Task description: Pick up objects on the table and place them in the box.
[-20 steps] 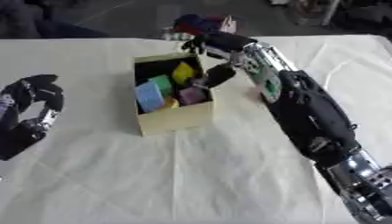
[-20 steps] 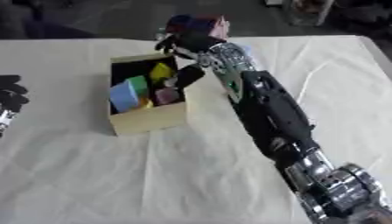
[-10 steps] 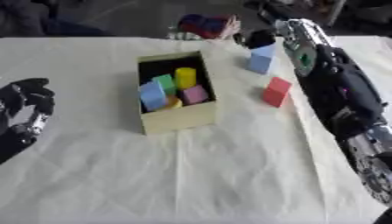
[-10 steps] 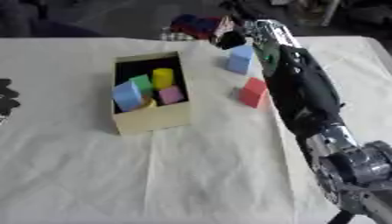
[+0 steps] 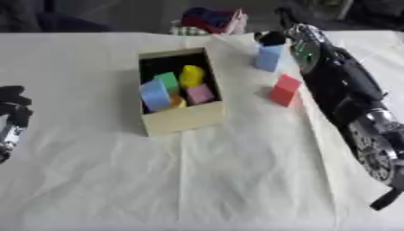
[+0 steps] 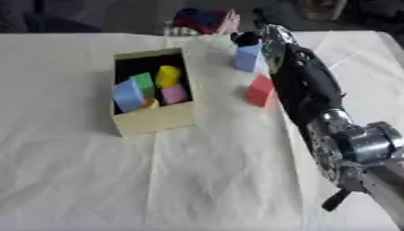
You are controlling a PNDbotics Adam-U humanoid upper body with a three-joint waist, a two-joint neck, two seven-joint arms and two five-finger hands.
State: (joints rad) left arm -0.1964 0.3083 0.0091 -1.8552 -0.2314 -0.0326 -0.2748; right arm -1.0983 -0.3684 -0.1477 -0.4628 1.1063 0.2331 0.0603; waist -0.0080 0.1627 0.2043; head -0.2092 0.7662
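A tan cardboard box (image 5: pixel 183 118) stands left of centre. Inside it are a blue block (image 5: pixel 154 94), a green one (image 5: pixel 167 82), a yellow one (image 5: pixel 190 75) and a pink one (image 5: pixel 199 94). To its right, a light blue block (image 5: pixel 268 58) stands on the cloth, and a red block (image 5: pixel 284 90) stands nearer me. My right arm reaches up the right side, and my right hand (image 6: pixel 247 39) sits at the far top of the light blue block, touching it. My left hand (image 5: pixel 11 118) rests at the left edge, away from everything.
A white cloth (image 5: pixel 221 171) covers the table. A heap of dark red, blue and pink things (image 5: pixel 211 19) lies at the far edge behind the box. My right forearm (image 5: pixel 347 90) lies close beside the red block.
My right hand left the space over the box and swung right to the light blue block, where it stays. The red and light blue blocks came into sight. The left hand has moved a little to the left.
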